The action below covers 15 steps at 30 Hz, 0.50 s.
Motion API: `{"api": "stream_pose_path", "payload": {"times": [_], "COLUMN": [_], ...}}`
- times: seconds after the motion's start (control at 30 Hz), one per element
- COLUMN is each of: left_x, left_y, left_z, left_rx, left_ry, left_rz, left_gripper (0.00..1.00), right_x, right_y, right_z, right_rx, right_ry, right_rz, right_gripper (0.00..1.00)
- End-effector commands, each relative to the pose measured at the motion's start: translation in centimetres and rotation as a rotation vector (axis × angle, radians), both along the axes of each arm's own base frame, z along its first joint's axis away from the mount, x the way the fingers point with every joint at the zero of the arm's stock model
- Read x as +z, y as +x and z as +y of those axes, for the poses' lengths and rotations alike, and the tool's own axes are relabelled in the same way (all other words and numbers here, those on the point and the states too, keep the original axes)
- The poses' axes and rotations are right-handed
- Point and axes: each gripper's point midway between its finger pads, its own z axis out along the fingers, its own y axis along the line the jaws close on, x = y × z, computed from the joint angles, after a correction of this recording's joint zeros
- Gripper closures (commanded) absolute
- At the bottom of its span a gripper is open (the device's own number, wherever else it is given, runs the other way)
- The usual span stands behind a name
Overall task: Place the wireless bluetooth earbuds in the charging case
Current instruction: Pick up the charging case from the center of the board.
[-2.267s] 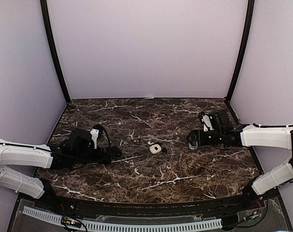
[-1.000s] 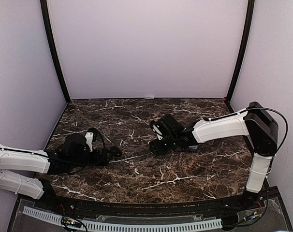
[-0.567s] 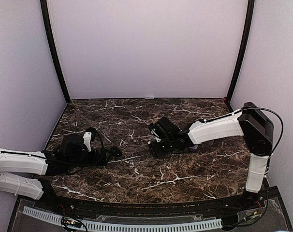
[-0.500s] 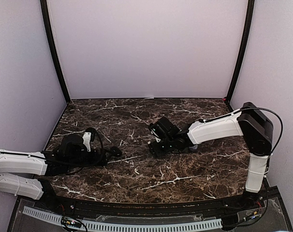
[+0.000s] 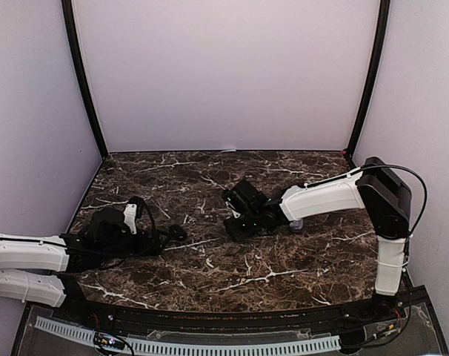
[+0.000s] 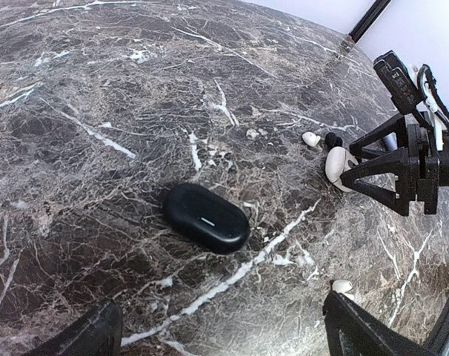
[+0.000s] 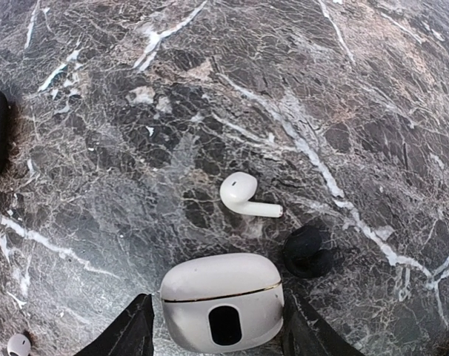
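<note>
The left gripper (image 6: 218,326) hangs low over the counter (image 6: 98,111). Its jaws are wide apart and hold nothing. A small white earbud (image 6: 341,285) lies near one jaw. Just ahead lies the black charging case (image 6: 206,217), probably within easy reach for this arm.

Farther on, the right gripper (image 7: 218,311) has one jaw on each side of the white charging case (image 7: 223,285). The jaws are apart and do not seem to squeeze it yet. This looks like a way to hold the case steady.

Beyond it, a white stemmed earbud (image 7: 247,199) and a dark earbud (image 7: 307,252) lie loose on the counter, not in any case.
</note>
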Motion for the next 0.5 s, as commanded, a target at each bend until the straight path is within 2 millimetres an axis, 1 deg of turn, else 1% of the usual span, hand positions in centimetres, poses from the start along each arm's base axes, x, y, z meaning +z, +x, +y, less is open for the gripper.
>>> {"api": "stream_pose_path", "payload": {"times": [0.0, 0.07, 0.1, 0.17, 0.23, 0.47], "left_x": [-0.2, -0.3, -0.3, -0.3, -0.4, -0.6], "left_y": [-0.2, -0.2, -0.3, -0.3, -0.4, -0.5], "left_z": [0.5, 0.6, 0.6, 0.6, 0.6, 0.7], "left_rx": [0.012, 0.013, 0.013, 0.012, 0.011, 0.011], "left_ry": [0.001, 0.001, 0.001, 0.001, 0.003, -0.002], "left_rz": [0.007, 0.009, 0.01, 0.011, 0.015, 0.017], "left_gripper": [0.03, 0.03, 0.03, 0.03, 0.03, 0.03], "right_x": [0.8, 0.8, 0.7, 0.5, 0.3, -0.5], "right_y": [0.3, 0.3, 0.3, 0.1, -0.1, -0.3], "right_z": [0.5, 0.4, 0.4, 0.4, 0.4, 0.6], "right_rx": [-0.007, -0.01, -0.009, -0.003, 0.006, 0.013], "right_ry": [0.002, -0.002, -0.005, -0.016, -0.027, -0.048], "right_rz": [-0.027, -0.027, -0.027, -0.027, -0.03, -0.013], "right_gripper": [0.43, 0.43, 0.42, 0.33, 0.3, 0.32]}}
